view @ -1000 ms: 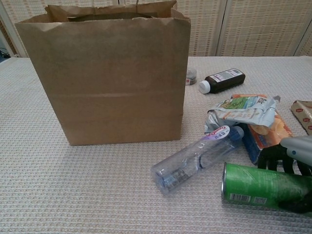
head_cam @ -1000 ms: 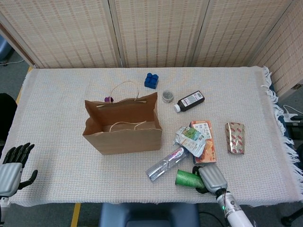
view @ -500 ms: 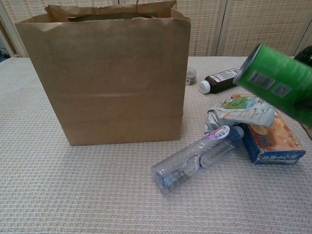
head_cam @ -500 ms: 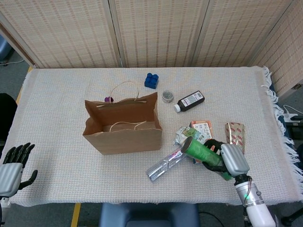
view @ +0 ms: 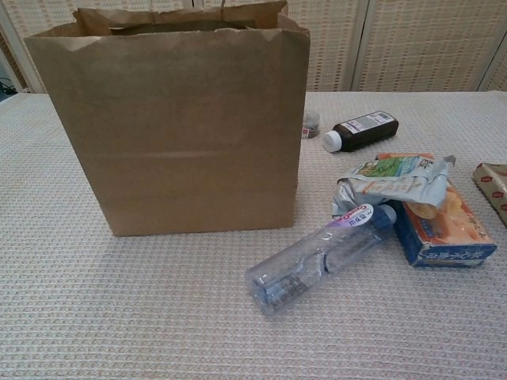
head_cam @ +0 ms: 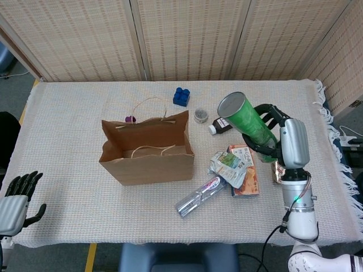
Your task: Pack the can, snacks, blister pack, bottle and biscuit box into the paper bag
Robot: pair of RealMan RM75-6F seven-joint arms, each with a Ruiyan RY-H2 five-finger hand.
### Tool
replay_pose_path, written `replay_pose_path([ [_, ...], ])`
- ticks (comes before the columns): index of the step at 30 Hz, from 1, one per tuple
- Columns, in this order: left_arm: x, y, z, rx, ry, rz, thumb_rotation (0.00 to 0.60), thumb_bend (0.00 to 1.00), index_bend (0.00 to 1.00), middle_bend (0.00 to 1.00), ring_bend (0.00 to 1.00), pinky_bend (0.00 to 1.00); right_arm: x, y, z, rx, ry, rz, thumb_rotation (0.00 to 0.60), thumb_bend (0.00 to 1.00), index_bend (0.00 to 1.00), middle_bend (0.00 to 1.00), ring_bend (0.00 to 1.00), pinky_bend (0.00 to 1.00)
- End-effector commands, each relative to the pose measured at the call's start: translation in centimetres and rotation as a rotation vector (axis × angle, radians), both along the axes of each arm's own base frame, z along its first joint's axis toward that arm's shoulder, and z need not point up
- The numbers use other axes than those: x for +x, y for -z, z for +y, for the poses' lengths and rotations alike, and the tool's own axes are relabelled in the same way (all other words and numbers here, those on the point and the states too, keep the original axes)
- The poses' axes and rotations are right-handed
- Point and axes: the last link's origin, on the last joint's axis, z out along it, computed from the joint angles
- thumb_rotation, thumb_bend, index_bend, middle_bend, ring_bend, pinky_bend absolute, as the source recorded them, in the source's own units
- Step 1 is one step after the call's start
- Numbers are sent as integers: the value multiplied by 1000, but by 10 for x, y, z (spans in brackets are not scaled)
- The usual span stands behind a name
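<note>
Right hand wrapped round the green can, right of centre in the head view, held off the table and tilted, open-looking top toward the upper left. Can was out of the chest view. Left hand idle at the lower left edge, fingers loosely apart, holding nothing.

Bag stood upright, mouth open, left of centre. Can was well right of it, not yet over the mouth.

Handling, as judged: can stiff, smooth, probably light; a grip round the middle of its wall suits it, but it could slide in the fingers when tipped. Bag is thin paper, unbraced; a knock on the rim might fold or shift it.

Count: one can, one clear bottle lying flat, one snack pouch resting on one biscuit box, one blister pack partly behind the right arm. Off-task: one dark bottle, one small jar, one blue block.
</note>
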Motion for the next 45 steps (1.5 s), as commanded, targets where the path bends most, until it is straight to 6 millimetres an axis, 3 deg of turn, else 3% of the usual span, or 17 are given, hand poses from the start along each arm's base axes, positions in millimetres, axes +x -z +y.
replay_pose_path([
  [1,-1,0,1,-8,-20,-25,600,398,0,0,0,13,40,15,-28,-76,-35,-29,600,322,725,610,613,698],
  [4,-1,-1,2,-13,-16,-23,600,396,0,0,0,13,77,34,-47,-82,-40,-72,600,322,724,610,612,697],
  [8,-2,-2,2,-6,-6,-23,600,396,0,0,0,12,115,58,-58,-83,-75,-72,600,323,716,609,594,692],
  [14,-5,-3,3,-16,-40,-33,600,396,0,0,0,12,158,93,-64,-42,-127,-130,600,322,716,609,594,690],
  [17,-6,-4,3,-15,-41,-33,600,396,0,0,0,12,170,107,-63,-30,-146,-124,600,322,715,609,594,688],
  [30,-7,-8,-3,-14,-53,-26,600,396,0,0,0,13,182,163,-55,-3,-217,-33,600,321,672,609,568,656],
  [33,-7,-9,-3,-11,-55,-28,600,396,0,0,0,13,183,172,-55,17,-222,2,600,321,569,604,483,553],
  [36,-8,-9,-4,-13,-58,-31,600,396,0,0,0,13,182,176,-54,37,-213,33,600,321,406,527,363,436],
  [45,-8,-10,-4,-16,-56,-34,600,396,0,0,0,12,175,171,-52,37,-184,55,600,295,127,336,183,306],
])
